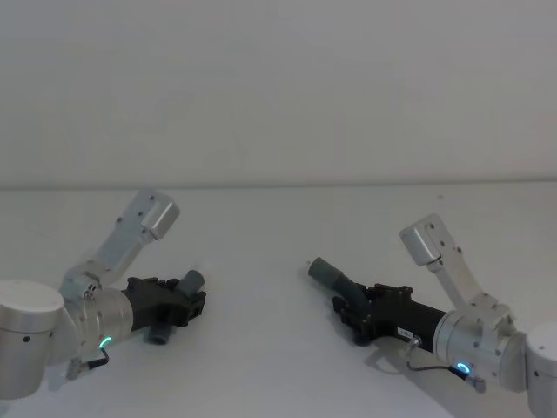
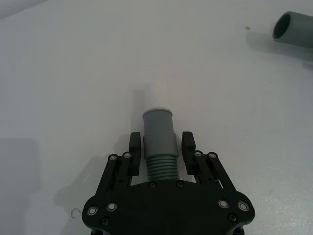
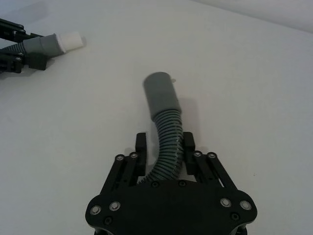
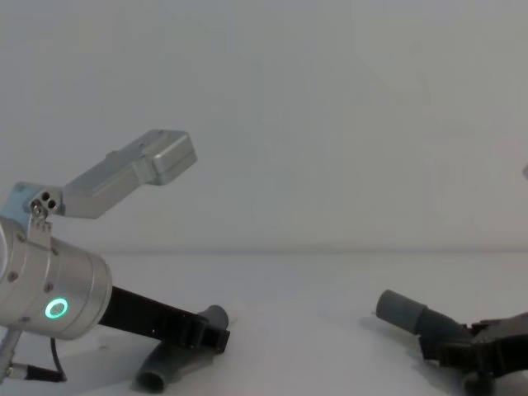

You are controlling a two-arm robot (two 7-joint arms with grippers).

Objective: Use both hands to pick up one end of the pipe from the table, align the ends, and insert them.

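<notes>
Much open table lying between, left gripper lower left open around pale-tipped hose, right gripper lower right open around wide-cuffed hose.

Pose noted: the left arm enters from lower left, forearm near level, aimed inward and forward, green ring lit at the wrist. On the left tool both black fingers stand just clear of the pale-tipped pipe piece, one each side. The right arm mirrors this from lower right, aimed inward. On the right tool the fingers sit open about the ribbed pipe piece. Both tools held low, facing each other, well apart
</notes>
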